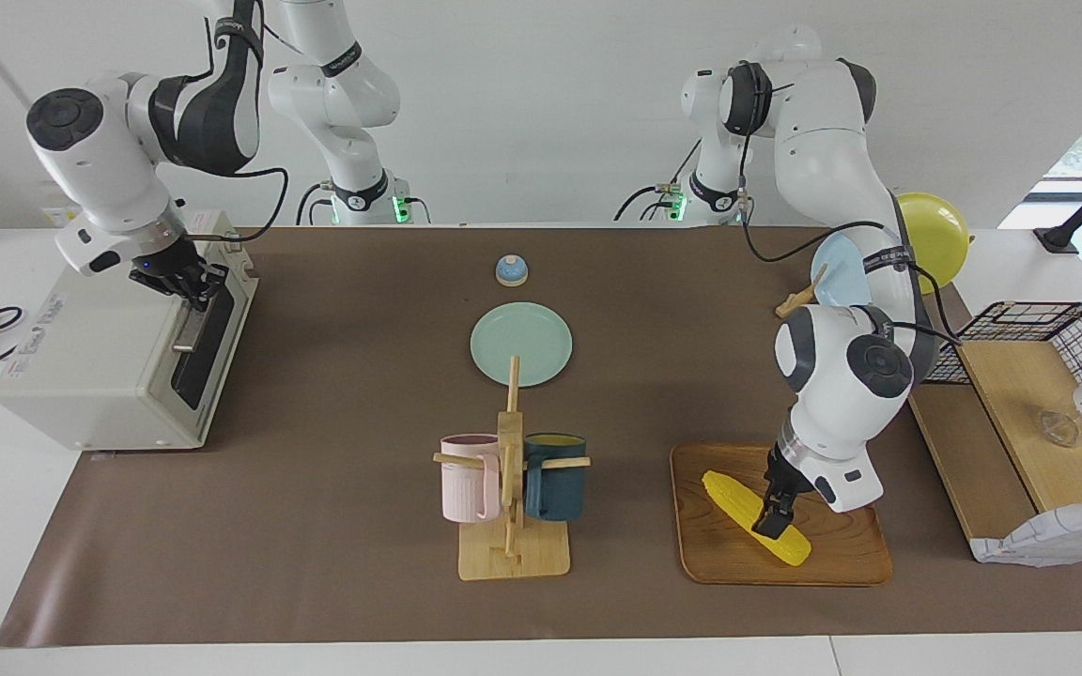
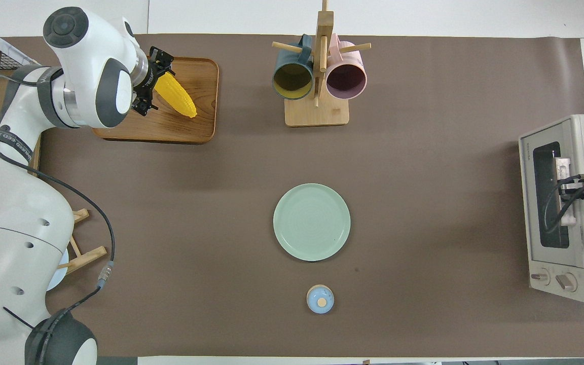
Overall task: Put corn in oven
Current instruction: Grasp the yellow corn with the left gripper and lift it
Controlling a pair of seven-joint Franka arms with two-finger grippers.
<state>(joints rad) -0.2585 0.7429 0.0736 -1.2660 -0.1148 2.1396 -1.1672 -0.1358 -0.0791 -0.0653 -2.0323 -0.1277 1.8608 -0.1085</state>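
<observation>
Left hand [image 1: 774, 512]: down over the corn [image 1: 753, 528], fingers spread wide, one either side of the cob near its middle; whether the pads touch it I cannot tell; no squeeze yet, by my reading.
Corn: lies flat on the wooden tray [image 1: 842, 563], at the left arm's end of the surface, directly under the left hand.
Corn long axis: slantwise across the tray; the fingers sit across that axis, which suits a pinch on the width.
Right hand [image 1: 192, 286]: fingertips together, at the bar handle of the oven [image 1: 90, 376] door, at the right arm's end.
Oven door: looks closed.
Nearer arm: left, plainly; oven well apart from the corn.
Next move (judgement): close on the cob, lift.
</observation>
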